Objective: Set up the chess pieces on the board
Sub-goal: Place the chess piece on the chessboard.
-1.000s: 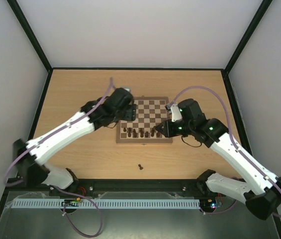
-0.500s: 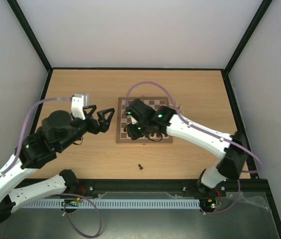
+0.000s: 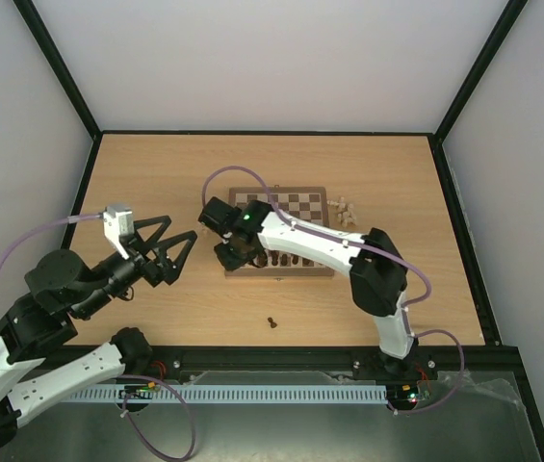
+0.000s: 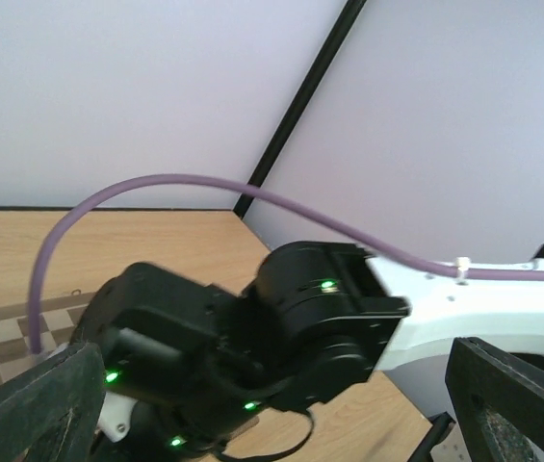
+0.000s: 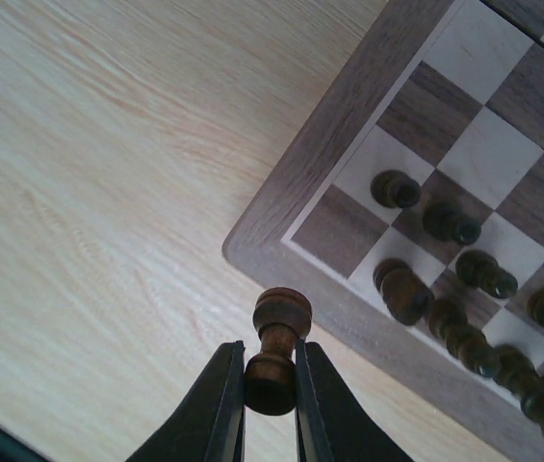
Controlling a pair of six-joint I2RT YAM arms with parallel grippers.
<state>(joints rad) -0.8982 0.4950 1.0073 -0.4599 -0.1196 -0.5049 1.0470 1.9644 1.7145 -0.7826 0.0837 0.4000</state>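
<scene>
right claw (image 5: pixel 270 373) clamped on dark chess piece (image 5: pixel 277 339) | above corner of board (image 5: pixel 341 114) | left claw (image 3: pixel 180 229) spread wide | over desk (image 3: pixel 156 173), left of board

Even, soft white light fills every view, casting only faint shadows. In the left wrist view the fingers (image 4: pixel 31 404) of the left gripper (image 4: pixel 276 385) are sharp, but the black arm housing (image 4: pixel 204 327) between the jaws is blurred. In the right wrist view the dark piece (image 5: pixel 273 346) between the jaws and the board (image 5: pixel 353 96) beyond them are sharp.

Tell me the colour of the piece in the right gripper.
The piece is dark brown, clearest in the right wrist view.
</scene>
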